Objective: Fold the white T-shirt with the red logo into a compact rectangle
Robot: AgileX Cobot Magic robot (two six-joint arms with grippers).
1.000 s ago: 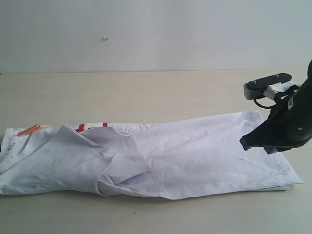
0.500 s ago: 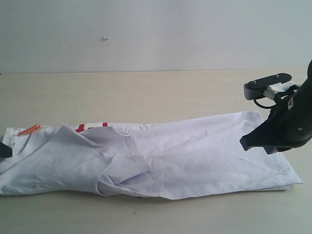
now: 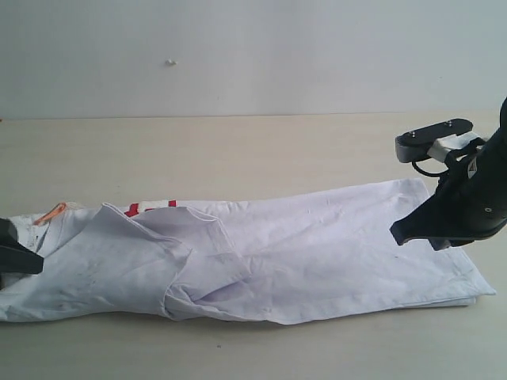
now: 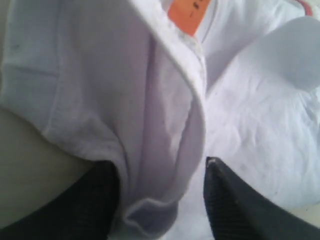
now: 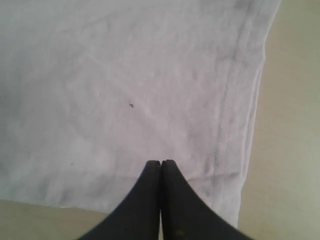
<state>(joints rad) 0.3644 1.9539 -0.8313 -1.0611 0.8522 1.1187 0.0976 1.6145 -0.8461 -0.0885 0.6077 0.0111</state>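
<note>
The white T-shirt lies folded lengthwise along the bench's near edge, neck left, hem right. From outside, only a dark bit of the left claw shows at the left edge. Its wrist view shows fingers apart, with a ridge of ribbed collar filling the gap near the orange tag. I cannot tell whether they pinch it. A second ago this claw was out of sight, and the collar has shifted slightly since. Strips of the red logo peek out farther right. The right claw hangs over the hem end unmoved, its tips together on nothing, which only its wrist view shows.
</note>
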